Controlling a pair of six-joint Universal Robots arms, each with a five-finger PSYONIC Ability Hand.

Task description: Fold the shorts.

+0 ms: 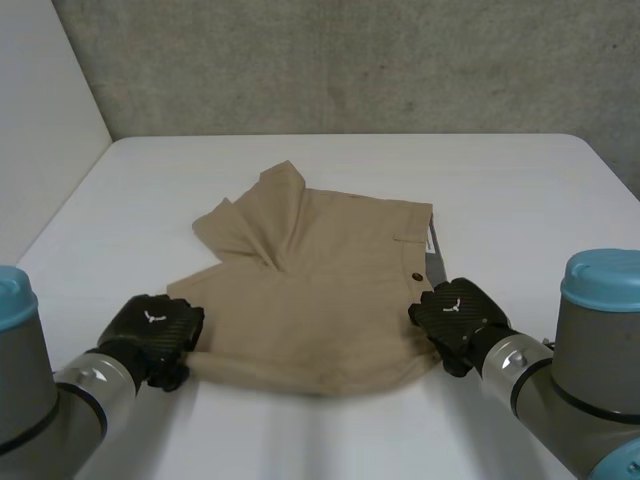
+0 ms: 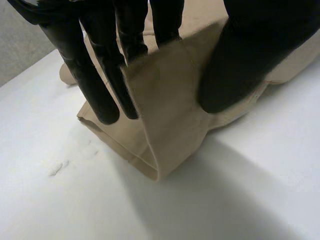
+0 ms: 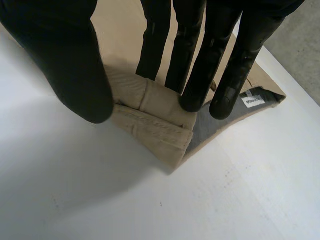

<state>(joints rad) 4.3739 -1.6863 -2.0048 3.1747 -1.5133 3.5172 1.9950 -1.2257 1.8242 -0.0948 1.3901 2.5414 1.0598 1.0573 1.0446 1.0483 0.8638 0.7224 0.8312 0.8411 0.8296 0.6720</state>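
Note:
Tan shorts (image 1: 320, 290) lie folded on the white table (image 1: 520, 190), one leg flap turned over toward the far left. My left hand (image 1: 155, 330) is at their near left corner. In the left wrist view that corner (image 2: 170, 115) stands up between the straight fingers (image 2: 100, 85) and the thumb (image 2: 235, 65), pinched. My right hand (image 1: 458, 315) is at the near right corner. There the doubled waistband (image 3: 150, 120) sits between the thumb (image 3: 65, 60) and the fingers (image 3: 200, 65), grey lining and a white label (image 3: 254, 101) showing beyond.
A grey wall runs behind the table and a pale wall along its left side. Bare tabletop surrounds the shorts, widest at the right. Both forearms come in from the near edge.

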